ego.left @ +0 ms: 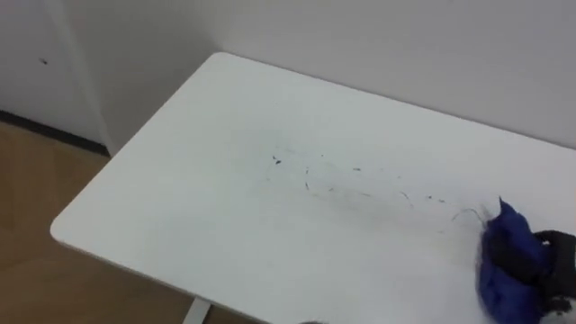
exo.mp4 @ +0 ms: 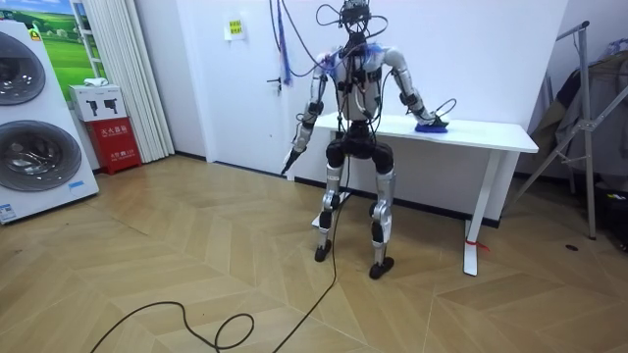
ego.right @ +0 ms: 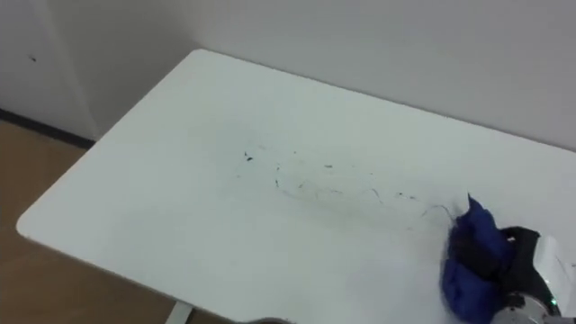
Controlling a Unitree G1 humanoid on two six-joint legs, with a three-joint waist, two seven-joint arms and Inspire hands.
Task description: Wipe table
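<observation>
Eye views: cloth (ego.left: 506, 261) lay bunched on table (ego.left: 225, 180) at approx 4 o'clock, long axis 12–6, peak twd 12. R hand (ego.left: 556, 256) had its fingers curled into the cloth. Dark marks (ego.left: 360, 184) ran 10 to 4 across mid table, ending near the cloth.
Room view: robot stood at table facing wall (exo.mp4: 471, 59). L hand (exo.mp4: 293, 153) hung at its side, twd 9; fingers, can't tell.

Right arm reached out, left arm hung at the side.
The right hand (ego.right: 519, 270) is held low and far to the right, its fingers curled into a blue cloth (ego.right: 463, 279). The left arm is kept slightly bent and away from the body, and the left hand (exo.mp4: 291, 157) is hung with fingers straight, pointed down.
</observation>
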